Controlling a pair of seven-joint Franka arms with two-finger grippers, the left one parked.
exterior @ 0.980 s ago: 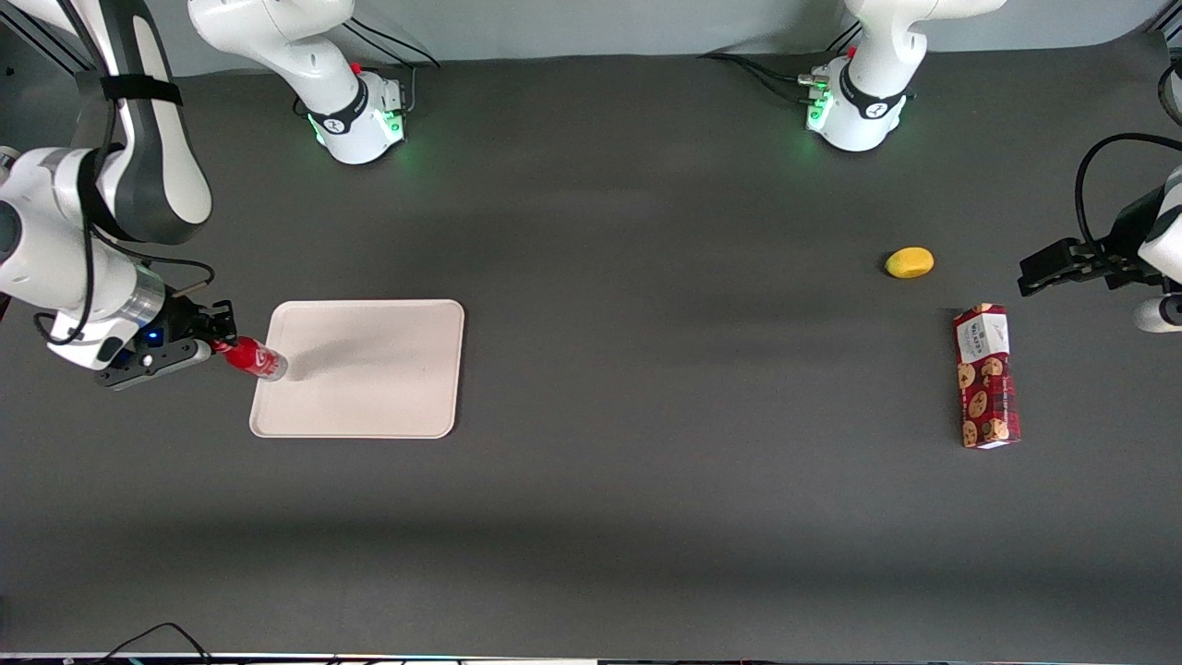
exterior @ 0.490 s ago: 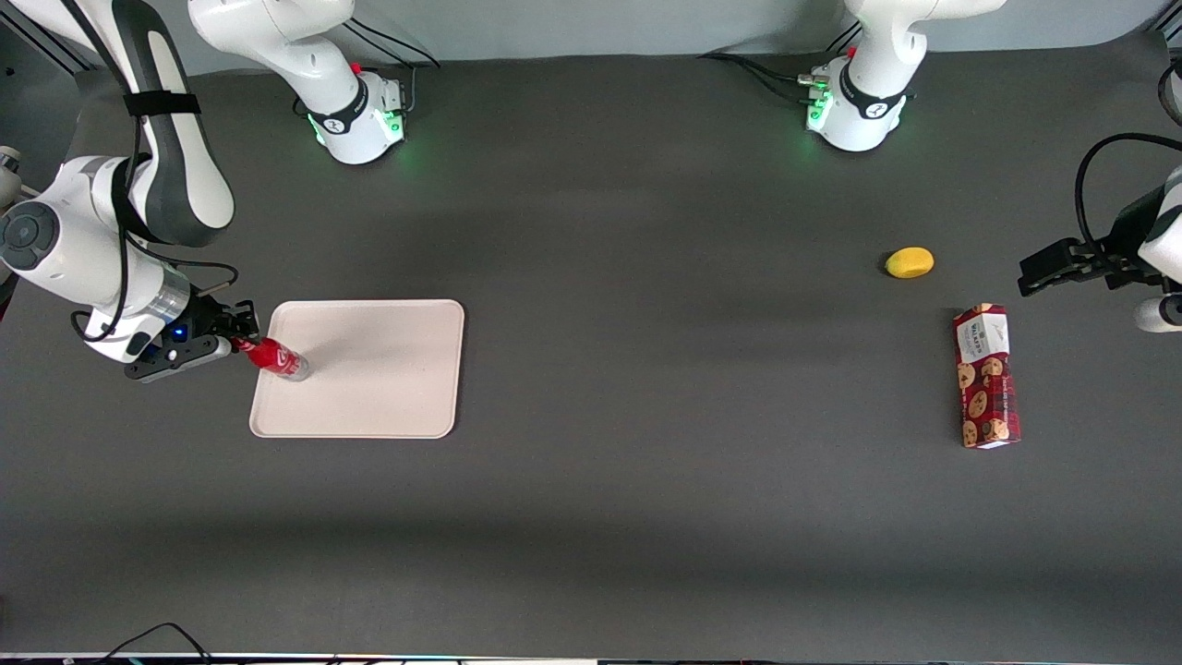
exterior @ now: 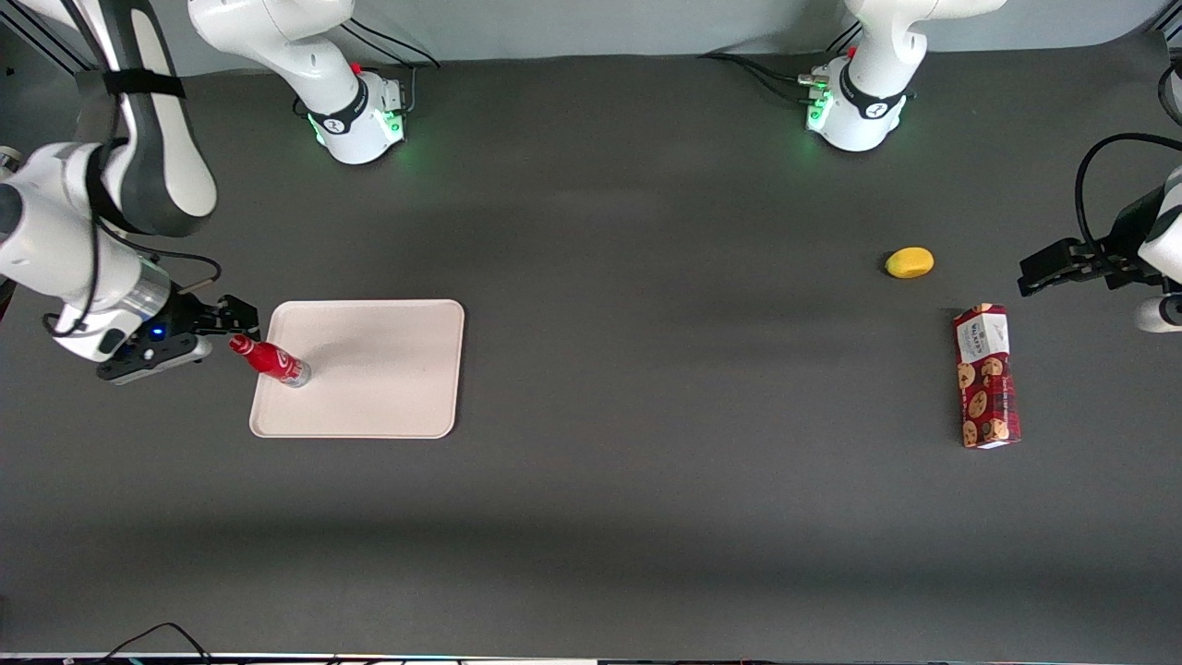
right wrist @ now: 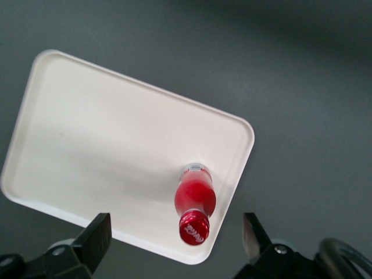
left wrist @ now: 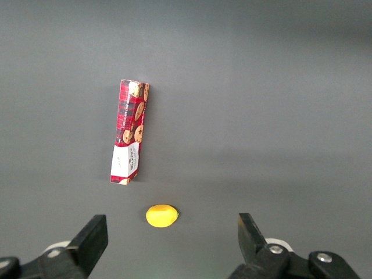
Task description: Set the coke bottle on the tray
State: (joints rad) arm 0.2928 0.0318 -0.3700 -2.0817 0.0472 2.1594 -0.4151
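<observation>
The coke bottle (exterior: 269, 360), small, slim and red with a red cap, stands upright on the cream tray (exterior: 379, 388), near the tray's edge toward the working arm's end of the table. My gripper (exterior: 217, 332) is open and empty, just off that tray edge, beside and above the bottle's cap, not touching it. In the right wrist view the bottle (right wrist: 195, 203) stands on the tray (right wrist: 87, 151) close to a rounded corner, with its cap between the wide-spread fingers (right wrist: 96, 238) of the gripper (right wrist: 174, 244).
A red cookie box (exterior: 986, 377) and a yellow lemon-like object (exterior: 910, 262) lie toward the parked arm's end of the table. They also show in the left wrist view, the box (left wrist: 129, 131) and the yellow object (left wrist: 161, 215).
The gripper carried the bottle over the tray's edge, set it upright on the tray, opened, and is still right beside the bottle's cap.
</observation>
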